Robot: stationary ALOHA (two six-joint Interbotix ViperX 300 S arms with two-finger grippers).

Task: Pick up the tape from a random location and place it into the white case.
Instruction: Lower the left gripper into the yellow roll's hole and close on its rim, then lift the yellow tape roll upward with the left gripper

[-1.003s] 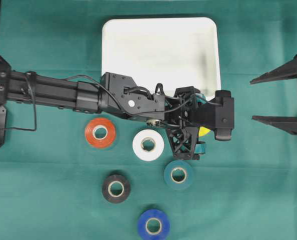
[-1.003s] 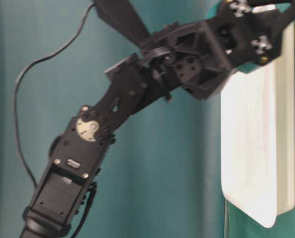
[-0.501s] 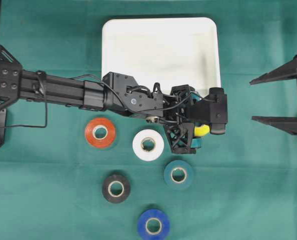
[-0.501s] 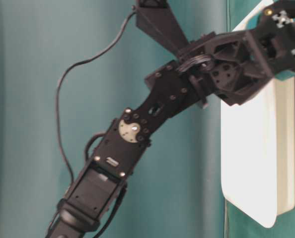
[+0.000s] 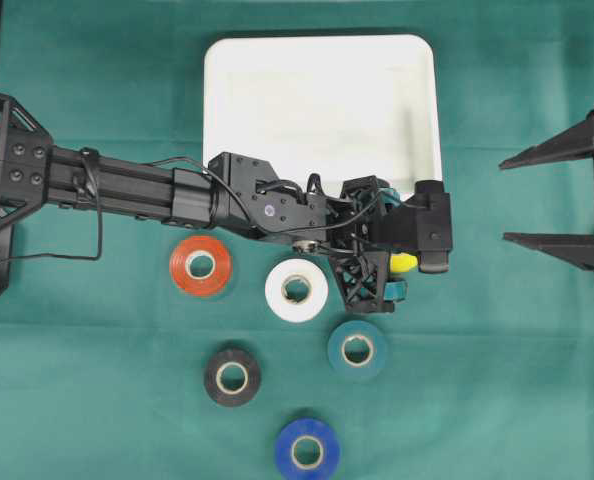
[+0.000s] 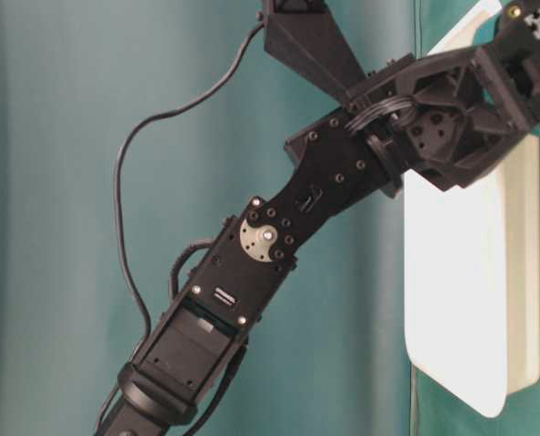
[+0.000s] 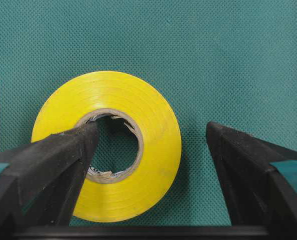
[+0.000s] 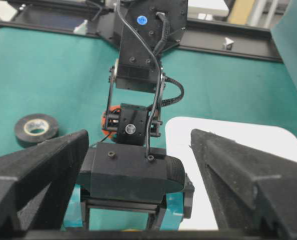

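My left pincer [image 7: 148, 150] is standing with its jaws apart, straddling the yellow tape [image 7: 108, 145]: one finger [image 7: 53, 170] is sitting over the roll's core, the other is waiting outside it. The roll is lying flat on the green desk [image 7: 238, 60], just beside the white case [image 5: 322, 105]. My right pincer [image 5: 522, 197] is hanging spread wide at the desk's right edge. Red [image 5: 200, 265], white [image 5: 296, 290], teal [image 5: 357, 349], black [image 5: 232, 377] and blue [image 5: 307, 450] rolls are lying nearby.

left arm stretched out, claw [image 7: 148, 165] spread (pointing down) | right claw [image 8: 138, 170] parted wide, level
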